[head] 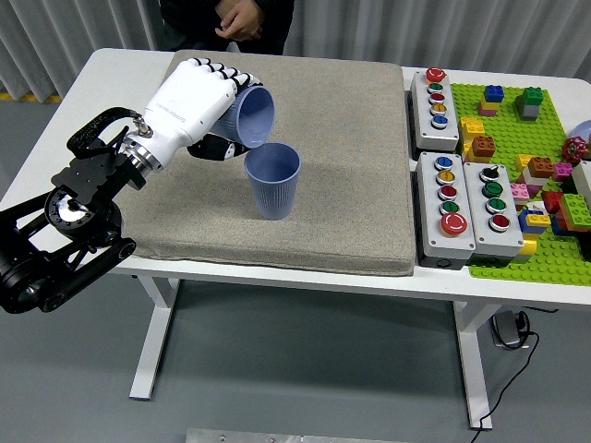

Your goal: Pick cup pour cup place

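Note:
My left hand point(214, 103), white with black finger joints, is shut on a blue ribbed cup point(252, 115). That cup is tipped on its side with its mouth facing right and down. Its rim hangs just above the left edge of a second blue ribbed cup point(272, 180), which stands upright on the grey mat point(342, 138). I see no stream between the two cups. The right arm is out of the picture.
A person stands at the table's far side with hands point(238, 18) held together. Right of the mat are three grey button boxes point(436, 96), point(447, 205), point(493, 208). A green baseplate point(517, 166) with several toy bricks lies at the far right.

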